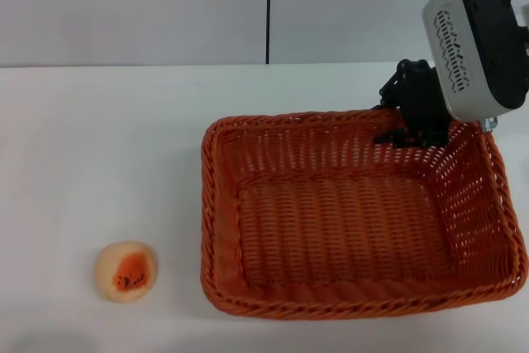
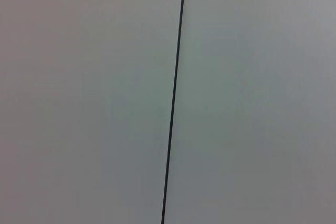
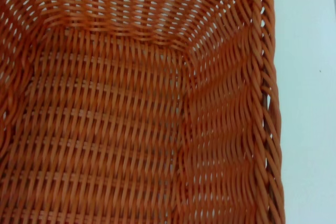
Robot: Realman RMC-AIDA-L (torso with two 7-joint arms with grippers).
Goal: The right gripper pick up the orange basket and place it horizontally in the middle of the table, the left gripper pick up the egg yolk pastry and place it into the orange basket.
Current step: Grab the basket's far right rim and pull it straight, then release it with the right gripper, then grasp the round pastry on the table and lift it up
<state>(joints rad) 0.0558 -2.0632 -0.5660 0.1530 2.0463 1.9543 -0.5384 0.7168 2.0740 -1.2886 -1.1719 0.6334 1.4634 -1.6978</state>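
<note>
The orange basket [image 1: 355, 221] lies flat on the white table [image 1: 99, 146], right of the middle, with its long side across my view and nothing inside. My right gripper [image 1: 395, 121] hangs at the basket's far right corner, its black claw straddling the braided far rim. The right wrist view looks down onto the basket's woven floor and wall [image 3: 131, 103]. The egg yolk pastry [image 1: 126, 270], a small cream bun with an orange-red centre, rests on the table at the near left, well apart from the basket. My left gripper is out of view.
A pale wall with a thin dark vertical seam [image 1: 268, 10] stands behind the table; the left wrist view shows only that wall and seam [image 2: 176, 98]. Bare tabletop lies between pastry and basket.
</note>
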